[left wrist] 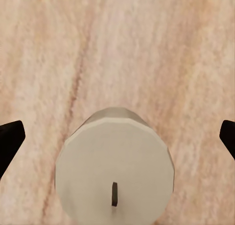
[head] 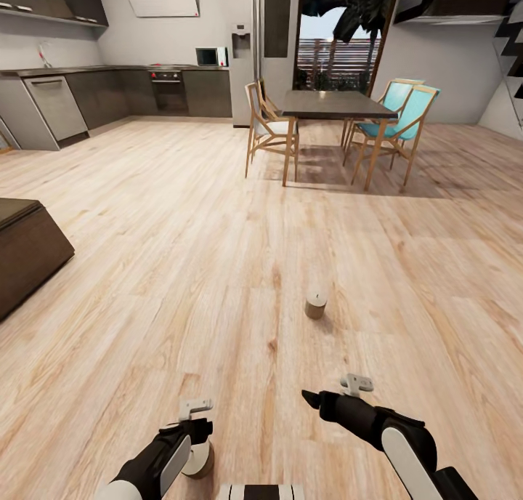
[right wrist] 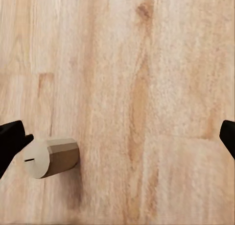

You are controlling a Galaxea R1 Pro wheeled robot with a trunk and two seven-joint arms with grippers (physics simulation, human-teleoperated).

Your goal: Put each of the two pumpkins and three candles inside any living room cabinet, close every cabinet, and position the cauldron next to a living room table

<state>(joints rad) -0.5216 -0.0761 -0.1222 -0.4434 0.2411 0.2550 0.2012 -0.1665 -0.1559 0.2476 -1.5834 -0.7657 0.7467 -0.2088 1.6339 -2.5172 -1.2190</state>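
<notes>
Candles: one point(head: 315, 304) stands on the wood floor point(head: 218, 267) ahead of your right gripper point(right wrist: 117, 137), whose fingers are spread wide. Another point(left wrist: 113, 171) sits under your left gripper point(left wrist: 117, 137), jaws apart, half hidden by your left arm in the head view.

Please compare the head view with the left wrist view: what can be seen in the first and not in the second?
Head view alone: a dark rectangular dining table with wooden chairs, grey kitchen units, a second stubby cream candle standing farther off on the floor, and the right gripper.

Left wrist view alone: the dark wick on the near candle's flat top, close up.

Both: the near stubby cream candle under the left gripper, and the light wood floor.
</notes>
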